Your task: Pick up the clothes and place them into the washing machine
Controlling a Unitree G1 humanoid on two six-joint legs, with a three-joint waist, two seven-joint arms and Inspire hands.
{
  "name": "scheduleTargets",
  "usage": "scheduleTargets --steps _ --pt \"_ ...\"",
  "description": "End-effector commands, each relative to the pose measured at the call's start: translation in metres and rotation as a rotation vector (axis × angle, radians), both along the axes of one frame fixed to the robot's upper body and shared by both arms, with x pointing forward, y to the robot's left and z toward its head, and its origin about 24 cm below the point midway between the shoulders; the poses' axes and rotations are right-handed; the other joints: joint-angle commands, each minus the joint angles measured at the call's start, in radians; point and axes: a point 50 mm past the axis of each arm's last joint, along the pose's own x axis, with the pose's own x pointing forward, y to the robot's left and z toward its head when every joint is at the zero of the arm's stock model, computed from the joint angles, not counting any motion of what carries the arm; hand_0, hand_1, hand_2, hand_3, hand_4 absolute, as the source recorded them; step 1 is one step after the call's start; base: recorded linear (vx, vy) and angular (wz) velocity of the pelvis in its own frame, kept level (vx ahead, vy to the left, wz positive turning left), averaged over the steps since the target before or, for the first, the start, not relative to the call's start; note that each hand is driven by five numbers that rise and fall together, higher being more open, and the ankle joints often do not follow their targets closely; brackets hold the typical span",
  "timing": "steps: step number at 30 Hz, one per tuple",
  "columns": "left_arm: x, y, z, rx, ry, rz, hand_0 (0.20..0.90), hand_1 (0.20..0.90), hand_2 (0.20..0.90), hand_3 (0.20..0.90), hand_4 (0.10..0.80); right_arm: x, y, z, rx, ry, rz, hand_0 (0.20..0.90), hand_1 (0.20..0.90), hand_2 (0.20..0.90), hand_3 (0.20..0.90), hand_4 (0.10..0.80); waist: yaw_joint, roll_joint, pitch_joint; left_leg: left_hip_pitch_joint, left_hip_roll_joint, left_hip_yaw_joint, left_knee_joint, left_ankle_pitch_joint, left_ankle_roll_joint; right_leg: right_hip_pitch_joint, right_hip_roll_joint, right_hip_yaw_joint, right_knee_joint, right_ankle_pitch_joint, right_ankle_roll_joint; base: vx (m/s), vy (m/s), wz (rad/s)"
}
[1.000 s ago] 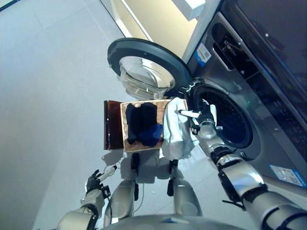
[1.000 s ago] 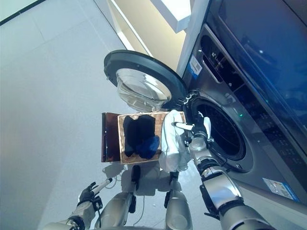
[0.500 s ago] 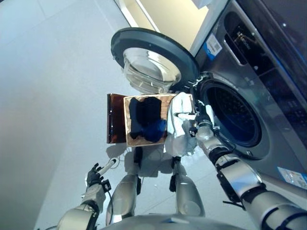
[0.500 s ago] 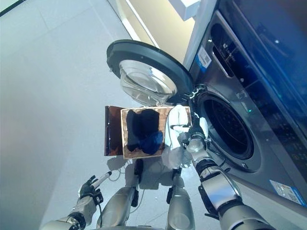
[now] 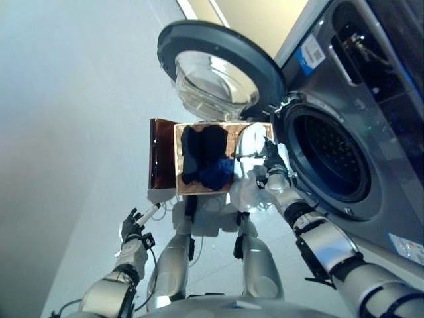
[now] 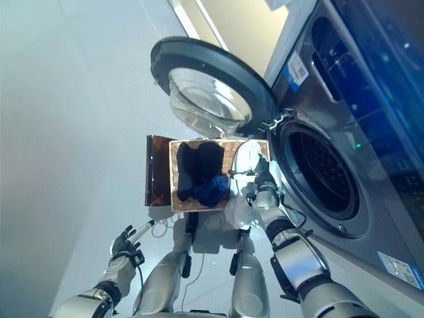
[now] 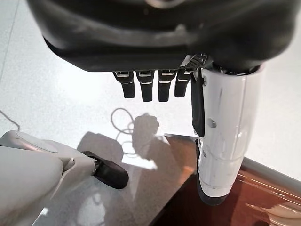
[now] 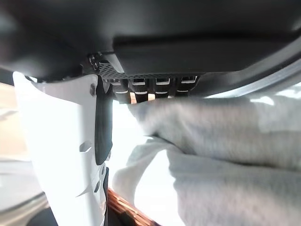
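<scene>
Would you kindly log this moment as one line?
right hand: open at white cloth | beside basket | washer door: open | left hand: idle, open

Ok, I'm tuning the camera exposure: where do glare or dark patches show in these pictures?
Left eye view: the door glass catches bright highlights, while the drum is dark inside. Right wrist view: the white garment by the right hand is strongly lit, almost washed out.

Washing machine (image 5: 371,132): cut off by right and top edges (drum depths dark).
White garment (image 8: 221,141): extent cut off in wrist view.
Right hand (image 6: 260,180): fingertips hidden in the garment.
Box (image 5: 182,189): far side hidden by garment.
</scene>
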Motion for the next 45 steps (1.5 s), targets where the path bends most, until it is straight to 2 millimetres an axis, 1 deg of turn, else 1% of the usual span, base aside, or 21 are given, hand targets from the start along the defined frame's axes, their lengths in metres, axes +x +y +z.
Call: scheduleTargets --steps 1,6,8,10,11,12,15,16,17,18,20,21,22,23,25,31,34,39,45 --pt "0.005 0.015 0.008 0.061 -0.038 0.048 0.9 0.9 0.9 0.9 0.8 0.016 0.016 0.027 -0.06 -0.093 0.054 0.9 0.9 0.9 0.9 0.8 0.007 0.021 -0.002 -0.048 0.018 0.012 0.007 0.026 -0.058 -0.043 -0.029 0.04 0.174 -0.113 0.048 0.0 0.0 0.0" --pt "0.017 0.014 0.018 0.048 -0.115 0.07 0.9 0.9 0.9 0.9 0.8 0.022 0.011 0.039 -0.07 -0.128 0.027 0.9 0.9 0.9 0.9 0.8 0.012 0.034 0.032 -0.092 0.012 0.002 0.019 0.034 -0.058 -0.086 -0.032 0.037 0.197 -0.12 0.044 -0.033 0.006 0.12" --pt "0.021 0.015 0.023 0.043 -0.147 0.08 0.9 0.9 0.9 0.9 0.8 0.027 0.007 0.048 -0.072 -0.147 0.005 0.9 0.9 0.9 0.9 0.8 0.014 0.041 0.051 -0.119 0.009 -0.003 0.025 0.037 -0.056 -0.11 -0.035 0.037 0.208 -0.123 0.043 -0.041 0.026 0.12" --pt "0.022 0.015 0.024 0.041 -0.151 0.083 0.9 0.9 0.9 0.9 0.8 0.028 0.005 0.051 -0.073 -0.153 -0.003 0.9 0.9 0.9 0.9 0.8 0.016 0.044 0.058 -0.129 0.007 -0.003 0.026 0.039 -0.056 -0.12 -0.037 0.039 0.213 -0.124 0.043 -0.034 0.033 0.01" --pt "0.025 0.015 0.026 0.039 -0.168 0.084 0.9 0.9 0.9 0.9 0.8 0.031 0.0 0.057 -0.08 -0.162 -0.021 0.9 0.9 0.9 0.9 0.8 0.02 0.051 0.068 -0.145 0.002 -0.006 0.027 0.043 -0.055 -0.143 -0.04 0.036 0.22 -0.123 0.044 0.0 0.0 0.0" --pt "0.025 0.015 0.026 0.039 -0.168 0.084 0.9 0.9 0.9 0.9 0.8 0.031 0.0 0.057 -0.08 -0.162 -0.021 0.9 0.9 0.9 0.9 0.8 0.02 0.051 0.067 -0.145 0.002 -0.005 0.027 0.043 -0.055 -0.143 -0.04 0.036 0.22 -0.123 0.044 -0.034 0.033 0.01" --pt "0.03 0.011 0.032 0.033 -0.21 0.071 0.9 0.9 0.9 0.9 0.8 0.037 -0.006 0.07 -0.091 -0.184 -0.049 0.9 0.9 0.9 0.9 0.8 0.026 0.061 0.077 -0.176 -0.002 -0.008 0.024 0.049 -0.053 -0.182 -0.047 0.039 0.226 -0.117 0.046 -0.017 0.034 0.0" --pt "0.03 0.011 0.032 0.033 -0.21 0.071 0.9 0.9 0.9 0.9 0.8 0.037 -0.006 0.07 -0.091 -0.184 -0.049 0.9 0.9 0.9 0.9 0.8 0.026 0.061 0.077 -0.176 -0.002 -0.008 0.024 0.049 -0.053 -0.183 -0.047 0.039 0.227 -0.117 0.046 -0.02 0.057 -0.02" --pt "0.032 0.01 0.034 0.025 -0.23 0.07 0.9 0.9 0.9 0.9 0.8 0.04 -0.01 0.078 -0.093 -0.199 -0.065 0.9 0.9 0.9 0.9 0.8 0.03 0.067 0.077 -0.193 -0.007 -0.011 0.023 0.052 -0.052 -0.2 -0.049 0.042 0.23 -0.115 0.047 0.0 0.0 0.0" --pt "0.032 0.01 0.034 0.025 -0.23 0.07 0.9 0.9 0.9 0.9 0.8 0.04 -0.01 0.078 -0.093 -0.199 -0.065 0.9 0.9 0.9 0.9 0.8 0.03 0.067 0.077 -0.193 -0.007 -0.011 0.023 0.052 -0.052 -0.2 -0.049 0.042 0.231 -0.115 0.047 -0.015 0.044 0.01" --pt "0.033 0.008 0.036 0.02 -0.248 0.061 0.9 0.9 0.9 0.9 0.8 0.043 -0.01 0.086 -0.092 -0.218 -0.07 0.9 0.9 0.9 0.9 0.8 0.034 0.068 0.077 -0.209 -0.009 -0.009 0.021 0.054 -0.049 -0.22 -0.051 0.044 0.232 -0.112 0.049 -0.008 0.047 0.04" --pt "0.034 0.006 0.037 0.016 -0.259 0.057 0.9 0.9 0.9 0.9 0.8 0.045 -0.013 0.091 -0.088 -0.229 -0.087 0.543 0.543 0.543 0.543 0.545 0.038 0.07 0.077 -0.215 -0.01 -0.01 0.016 0.056 -0.048 -0.229 -0.053 0.045 0.229 -0.108 0.05 -0.004 0.042 0.03" --pt "0.034 0.006 0.037 0.016 -0.259 0.057 0.9 0.9 0.9 0.9 0.8 0.045 -0.013 0.091 -0.088 -0.229 -0.087 0.491 0.491 0.491 0.491 0.508 0.038 0.07 0.077 -0.215 -0.01 -0.009 0.016 0.056 -0.048 -0.23 -0.053 0.045 0.229 -0.108 0.05 0.006 0.05 -0.02" --pt "0.033 0.006 0.038 0.013 -0.266 0.058 0.9 0.9 0.9 0.9 0.8 0.047 -0.016 0.099 -0.092 -0.25 -0.099 0.2 0.2 0.2 0.2 0.3 0.042 0.074 0.077 -0.217 -0.013 -0.011 0.008 0.059 -0.047 -0.233 -0.054 0.048 0.225 -0.104 0.053 0.0 0.0 0.0" --pt "0.033 0.005 0.037 0.013 -0.264 0.055 0.9 0.9 0.9 0.9 0.8 0.047 -0.017 0.1 -0.093 -0.254 -0.104 0.2 0.2 0.2 0.2 0.3 0.043 0.076 0.077 -0.217 -0.013 -0.011 0.005 0.059 -0.046 -0.235 -0.054 0.049 0.225 -0.104 0.053 0.008 0.032 -0.03" --pt "0.033 0.005 0.036 0.014 -0.254 0.08 0.9 0.9 0.9 0.9 0.8 0.05 -0.005 0.111 -0.08 -0.32 -0.086 0.2 0.2 0.2 0.2 0.3 0.036 0.068 0.077 -0.207 -0.014 -0.007 -0.001 0.058 -0.046 -0.225 -0.053 0.053 0.213 -0.103 0.054 0.003 0.006 0.0" --pt "0.033 0.005 0.035 0.017 -0.25 0.087 0.9 0.9 0.9 0.9 0.8 0.05 -0.005 0.113 -0.091 -0.341 -0.081 0.2 0.2 0.2 0.2 0.3 0.031 0.069 0.077 -0.202 -0.015 -0.005 -0.002 0.057 -0.048 -0.217 -0.055 0.053 0.206 -0.103 0.054 0.0 0.0 0.0" --pt "0.034 0.006 0.037 0.019 -0.259 0.093 0.9 0.9 0.9 0.9 0.8 0.05 -0.011 0.118 -0.096 -0.356 -0.097 0.2 0.2 0.2 0.2 0.3 0.029 0.075 0.077 -0.196 -0.016 -0.002 -0.005 0.058 -0.052 -0.208 -0.056 0.052 0.203 -0.104 0.055 0.0 0.0 0.0" --pt "0.031 0.005 0.036 0.021 -0.256 0.081 0.9 0.9 0.9 0.9 0.8 0.048 -0.018 0.114 -0.093 -0.351 -0.114 0.2 0.2 0.2 0.2 0.3 0.027 0.076 0.077 -0.19 -0.015 0.003 0.001 0.054 -0.052 -0.206 -0.053 0.058 0.206 -0.105 0.055 -0.001 -0.002 -0.01"
